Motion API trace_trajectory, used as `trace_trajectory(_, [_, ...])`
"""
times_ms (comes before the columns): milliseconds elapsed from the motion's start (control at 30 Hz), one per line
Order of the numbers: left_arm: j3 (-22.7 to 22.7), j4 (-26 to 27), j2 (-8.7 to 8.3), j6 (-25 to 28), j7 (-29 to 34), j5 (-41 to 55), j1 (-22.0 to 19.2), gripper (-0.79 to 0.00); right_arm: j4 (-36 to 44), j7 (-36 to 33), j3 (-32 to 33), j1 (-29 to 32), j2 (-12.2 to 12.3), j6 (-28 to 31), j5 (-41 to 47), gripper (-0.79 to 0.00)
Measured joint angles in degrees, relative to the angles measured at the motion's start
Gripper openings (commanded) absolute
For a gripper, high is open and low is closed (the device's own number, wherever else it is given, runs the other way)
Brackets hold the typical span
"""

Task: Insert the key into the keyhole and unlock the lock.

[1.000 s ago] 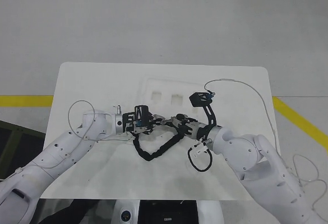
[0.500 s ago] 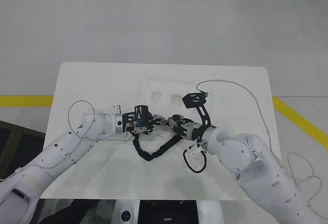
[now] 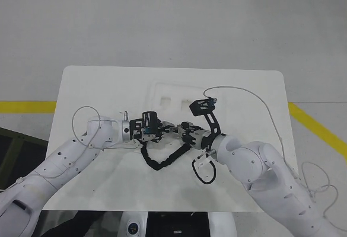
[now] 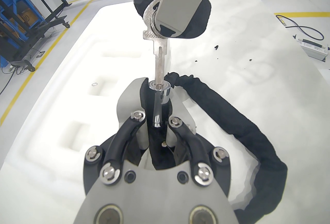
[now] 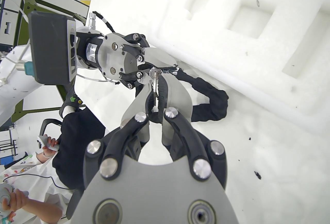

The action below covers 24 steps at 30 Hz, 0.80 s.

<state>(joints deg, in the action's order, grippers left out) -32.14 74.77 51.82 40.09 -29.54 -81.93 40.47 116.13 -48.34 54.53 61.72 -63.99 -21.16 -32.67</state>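
My left gripper (image 4: 157,92) is shut on the chrome lock cylinder (image 4: 160,102), with the keyhole facing away from the wrist. The lock's black fabric-covered cable (image 4: 232,127) loops away across the white table (image 3: 102,89). The silver key (image 4: 160,65) stands with its blade tip in the keyhole. My right gripper (image 5: 157,84) is shut on the key's head. In the top view the left gripper (image 3: 155,128) and the right gripper (image 3: 177,128) meet nose to nose at the table's middle, and the cable (image 3: 161,160) hangs in a loop below them.
A white foam insert (image 3: 179,89) with rectangular recesses lies just behind the grippers. Small black crumbs (image 4: 216,47) dot the table surface. A thin white wire (image 3: 262,98) arcs over the right side of the table.
The right arm's wrist has turned, and its camera mount and forearm have shifted left towards the lock. The left arm and the lock have stayed put.
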Motion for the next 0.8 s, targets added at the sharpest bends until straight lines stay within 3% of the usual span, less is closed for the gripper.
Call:
trace_trajectory(433, [0.0,0.0,0.00,0.0,0.0,0.0,0.0,-0.785,-0.2,-0.9,-0.3,-0.5,-0.2,1.3,-1.8,-0.785])
trace_trajectory(533, [0.0,0.0,0.00,0.0,0.0,0.0,0.0,-0.785,-0.5,-0.8,-0.3,-0.4,-0.4,1.5,-1.5,-0.560])
trace_trajectory(800, [-2.5,-0.8,-0.66,1.0,-0.5,-0.2,1.3,-0.785,1.1,0.3,0.3,-1.0,-1.1,1.1,2.6,-0.517])
